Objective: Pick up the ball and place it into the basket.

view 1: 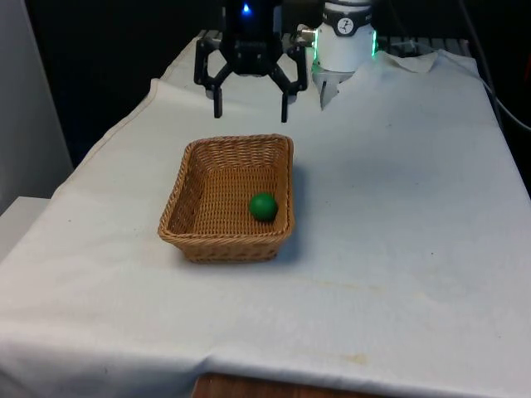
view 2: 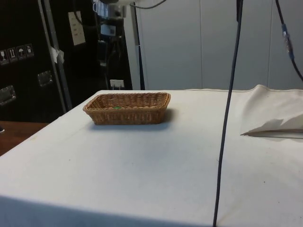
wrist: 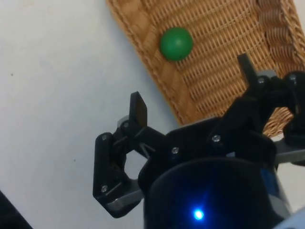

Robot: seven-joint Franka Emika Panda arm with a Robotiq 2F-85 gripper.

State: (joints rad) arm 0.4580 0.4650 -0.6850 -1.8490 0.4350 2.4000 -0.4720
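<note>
Inside the basket (view 1: 217, 196) I see the ball (view 1: 263, 206) resting, at its near corner on the front view's right; gripper (view 1: 251, 106) hangs spread and empty above the near half.

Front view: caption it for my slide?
Green ball lies in the wicker basket; open pincer hangs above the basket's near half.

Light: bright and even from overhead on the worktop (view 1: 398, 207).
Shadows: soft, short one beside the basket (view 1: 228, 199).
Blur: the wrist view was slightly smeared.
</note>
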